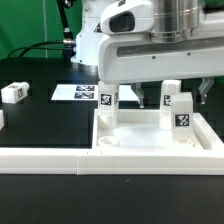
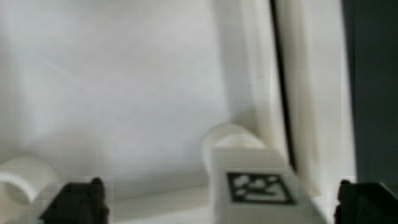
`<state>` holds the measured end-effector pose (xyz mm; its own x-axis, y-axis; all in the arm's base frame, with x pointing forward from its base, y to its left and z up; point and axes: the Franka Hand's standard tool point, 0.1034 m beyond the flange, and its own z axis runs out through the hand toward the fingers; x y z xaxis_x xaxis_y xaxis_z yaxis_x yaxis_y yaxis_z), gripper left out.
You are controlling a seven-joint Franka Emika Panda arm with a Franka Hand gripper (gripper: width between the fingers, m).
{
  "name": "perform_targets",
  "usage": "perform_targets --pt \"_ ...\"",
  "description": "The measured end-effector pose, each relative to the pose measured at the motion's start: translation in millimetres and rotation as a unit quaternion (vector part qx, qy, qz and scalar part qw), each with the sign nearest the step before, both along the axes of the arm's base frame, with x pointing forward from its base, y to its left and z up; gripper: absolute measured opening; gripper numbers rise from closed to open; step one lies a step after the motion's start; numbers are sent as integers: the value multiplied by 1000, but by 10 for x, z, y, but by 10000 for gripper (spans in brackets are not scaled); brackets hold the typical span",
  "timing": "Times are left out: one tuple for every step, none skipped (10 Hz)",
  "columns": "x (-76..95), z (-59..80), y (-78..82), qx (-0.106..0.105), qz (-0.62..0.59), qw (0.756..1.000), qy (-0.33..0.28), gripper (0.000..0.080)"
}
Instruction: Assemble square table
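Black tabletop (image 1: 40, 200). A large white plastic square slab (image 1: 140, 137) lies flat toward the exterior view's right, rimmed recessed face up. Its near edge sits against a long white border bar (image 1: 40, 158).

Three short white block legs stand upright on the slab:
- A first tagged leg (image 1: 108, 100) is at the far corner on the exterior view's left.
- A second tagged leg (image 1: 170, 95) is toward the exterior view's right.
- A third tagged leg (image 1: 183, 110) is just in front of the second one. Cannot tell whether the two touch.

A loose leg (image 1: 14, 92) lies on the tabletop well apart, at the exterior view's left. The marker board (image 1: 80, 93) lies flat beyond the slab.

The end effector (image 2: 222, 203) hangs over the slab's right part, jaws spread wide, gripping nothing. In the wrist view its dark fingertips (image 2: 80, 200) flank the third tagged leg (image 2: 258, 182), with a clear gap on each side. The slab's raised rim runs just beside that leg.
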<state>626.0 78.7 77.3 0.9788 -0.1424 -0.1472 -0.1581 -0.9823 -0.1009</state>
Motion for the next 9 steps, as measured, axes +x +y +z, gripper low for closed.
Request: perform_targets --pt "-20 -59 9 1 -7 1000 5 649" --pt "-20 -68 -1 4 -15 1000 6 649" --pt "-24 -100 -9 8 -23 1000 8 649" --pt "-35 -125 38 16 -44 999 12 649" --pt "-32 -122 69 21 -51 998 12 649" --pt "-32 -124 53 18 -53 998 13 644" --pt "-33 -125 55 17 -60 998 14 644" --pt "-34 -125 62 15 -86 996 18 486" --pt "-34 -125 69 9 -130 991 24 304"
